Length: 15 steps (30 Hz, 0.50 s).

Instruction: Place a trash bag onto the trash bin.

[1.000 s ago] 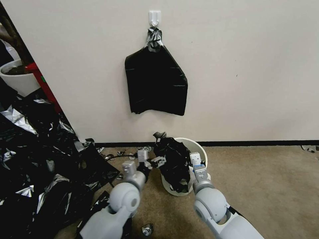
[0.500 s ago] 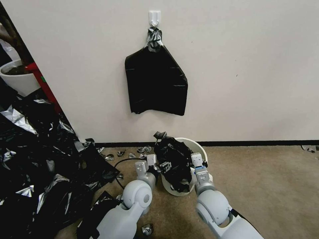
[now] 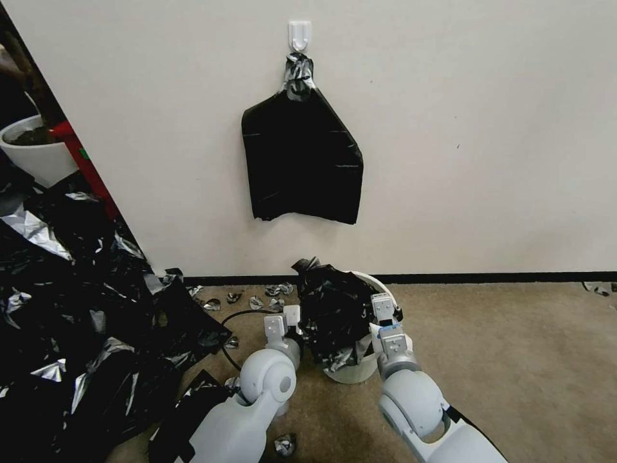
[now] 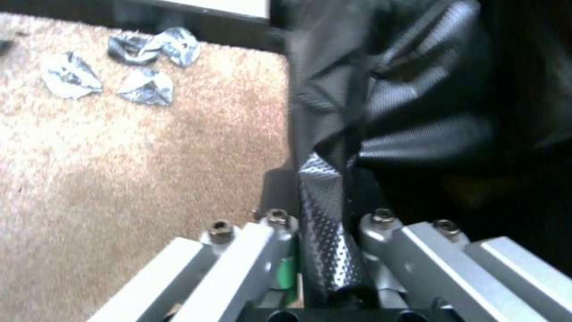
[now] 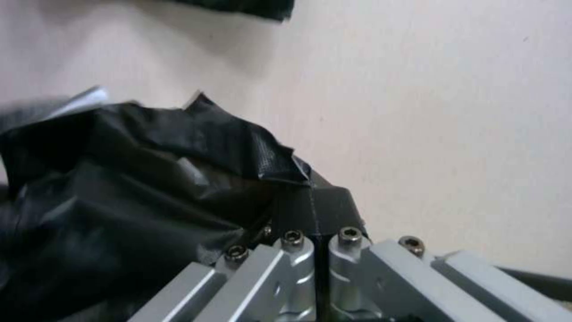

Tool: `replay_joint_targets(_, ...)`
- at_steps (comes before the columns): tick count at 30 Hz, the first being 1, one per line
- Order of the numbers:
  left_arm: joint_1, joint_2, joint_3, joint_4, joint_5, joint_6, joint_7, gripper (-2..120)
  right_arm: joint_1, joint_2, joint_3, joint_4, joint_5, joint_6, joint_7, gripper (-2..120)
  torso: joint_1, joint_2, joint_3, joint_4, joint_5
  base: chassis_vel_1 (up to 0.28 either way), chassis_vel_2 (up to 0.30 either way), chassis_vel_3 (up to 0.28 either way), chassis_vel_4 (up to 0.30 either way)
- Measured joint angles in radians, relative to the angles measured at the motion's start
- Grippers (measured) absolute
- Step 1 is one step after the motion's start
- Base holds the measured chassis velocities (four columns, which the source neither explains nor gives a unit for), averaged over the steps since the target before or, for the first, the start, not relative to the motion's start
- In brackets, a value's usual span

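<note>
Head view: low in the middle of the frame the trash bin point(image 3: 360, 372) stands on the tan carpet point(image 3: 514, 360) just in front of the wall's dark skirting. The trash bag point(image 3: 331, 312) is bunched over the bin's mouth and spills down its front and left side, leaving a strip of cream rim bare at the back right and the base bare below.

The left claw point(image 3: 297, 325) sits against the bag's left edge; in the left wrist view point(image 4: 325, 232) its fingers are pinched together on a twisted, shiny fold of the film running up into the bag point(image 4: 405, 112), with carpet and a few foil scraps point(image 4: 128, 67) to one side.

The right claw point(image 3: 384, 310) is at the bin's right rim. The right wrist view point(image 5: 316, 243) shows its fingers drawn tight together on a thin flap of black film, the rest of the bag point(image 5: 131, 179) billowing beside it against the pale wall.

Above, in the upper middle of the head view, a flat black bundle point(image 3: 302, 157) hangs from a white wall hook point(image 3: 299, 33). A big heap of black and silvery film point(image 3: 77, 302) covers the lower left of the frame, and a white plant pot point(image 3: 35, 154) stands at the left edge.
</note>
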Motion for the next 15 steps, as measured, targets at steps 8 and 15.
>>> replay_joint_targets(8,0.051,0.128,-0.074,-0.065,0.167,-0.107,0.295,3,-0.012,-0.032,0.079,0.016,0.047,-0.02,-0.019,0,0.0,0.0,0.0,0.0001,0.0002,0.0,0.0,0.0,0.0)
replay_joint_targets(15,0.06,0.177,-0.144,-0.086,0.234,-0.264,0.423,3,-0.059,-0.075,0.116,0.065,0.251,-0.167,0.014,0,0.0,0.0,0.0,0.0001,0.0003,0.0,0.0,0.0,0.0)
